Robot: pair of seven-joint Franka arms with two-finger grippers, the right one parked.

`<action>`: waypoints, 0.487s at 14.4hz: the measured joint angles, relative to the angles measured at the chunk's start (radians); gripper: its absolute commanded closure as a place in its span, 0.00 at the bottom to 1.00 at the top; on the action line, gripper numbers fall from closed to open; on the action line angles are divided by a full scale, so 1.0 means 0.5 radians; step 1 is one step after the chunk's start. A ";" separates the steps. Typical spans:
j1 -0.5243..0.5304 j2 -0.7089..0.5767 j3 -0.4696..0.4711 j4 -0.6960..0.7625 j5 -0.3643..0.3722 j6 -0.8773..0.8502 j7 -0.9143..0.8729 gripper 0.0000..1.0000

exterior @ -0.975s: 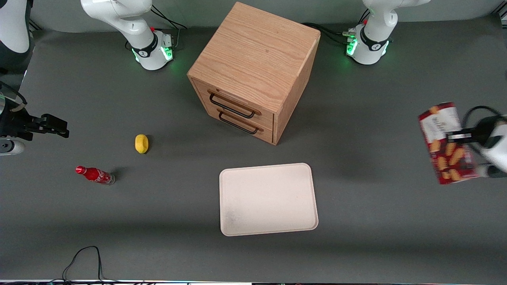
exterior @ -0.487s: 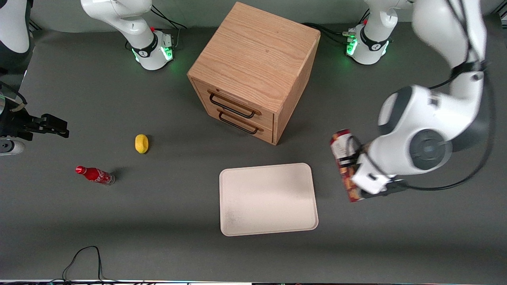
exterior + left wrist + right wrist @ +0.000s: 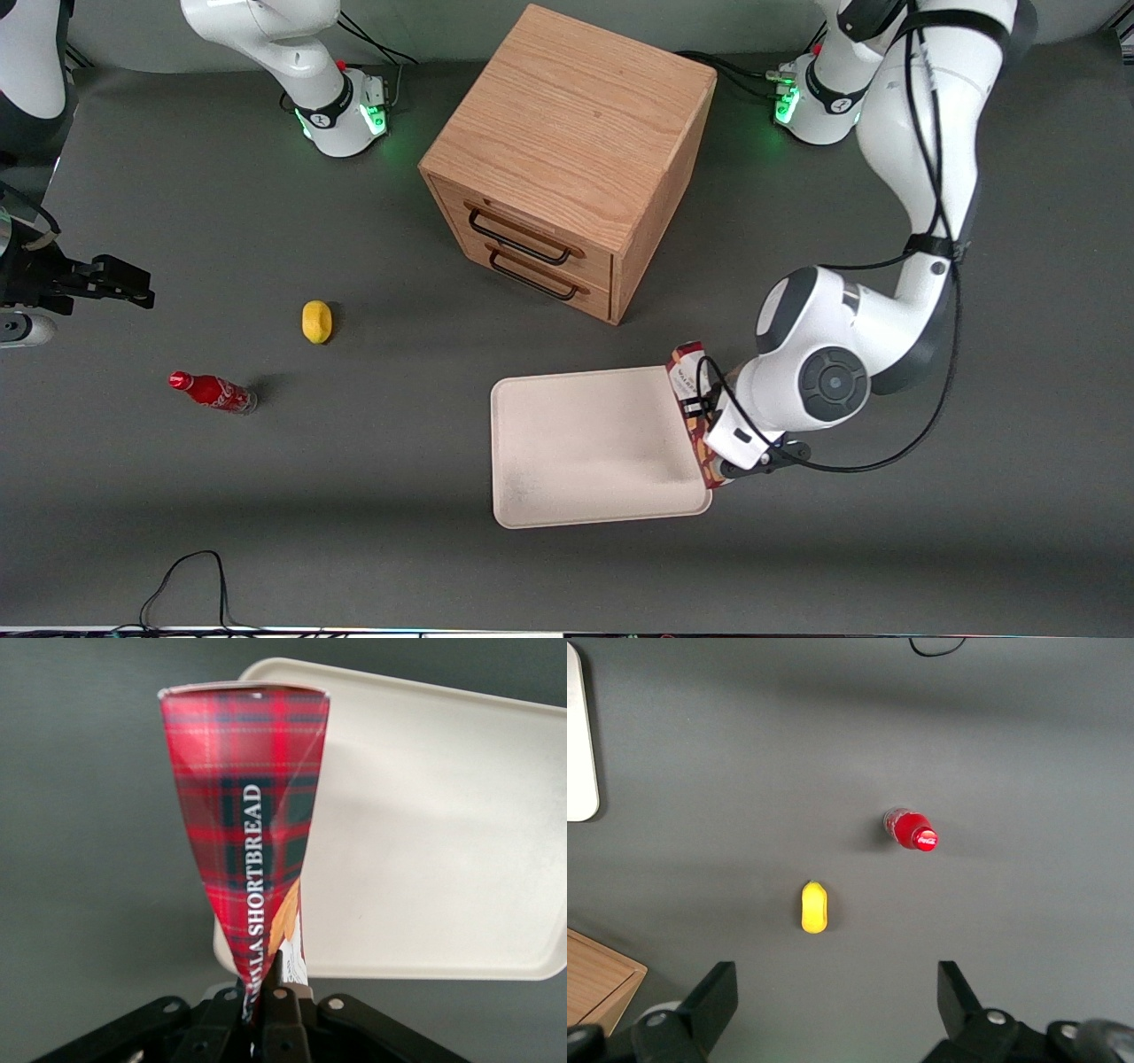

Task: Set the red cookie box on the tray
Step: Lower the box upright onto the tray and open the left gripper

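The red cookie box (image 3: 692, 400) hangs on edge, tilted, over the rim of the cream-white tray (image 3: 585, 443) at the tray's end toward the working arm. My left gripper (image 3: 711, 424) is shut on the box, mostly hidden under the white wrist. The left wrist view shows the box's narrow tartan side (image 3: 252, 815) marked SHORTBREAD. It rises from between the black fingers of the gripper (image 3: 266, 990), with the tray (image 3: 443, 842) beneath and beside it. I cannot tell whether the box touches the tray.
A wooden drawer cabinet (image 3: 567, 151) with two black handles stands farther from the front camera than the tray. A yellow lemon (image 3: 316, 321) and a small red soda bottle (image 3: 213, 391) lie toward the parked arm's end. A black cable (image 3: 190, 576) loops near the table's front edge.
The left arm has swung in from the working arm's end of the table, carrying the box across to the tray's rim. The box now shows its thin edge instead of its broad face.
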 measured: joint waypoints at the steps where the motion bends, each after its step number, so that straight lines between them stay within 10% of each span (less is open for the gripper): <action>1: -0.016 0.041 0.000 0.004 0.001 0.042 0.036 1.00; 7: -0.033 0.124 0.002 0.009 0.023 0.071 0.271 1.00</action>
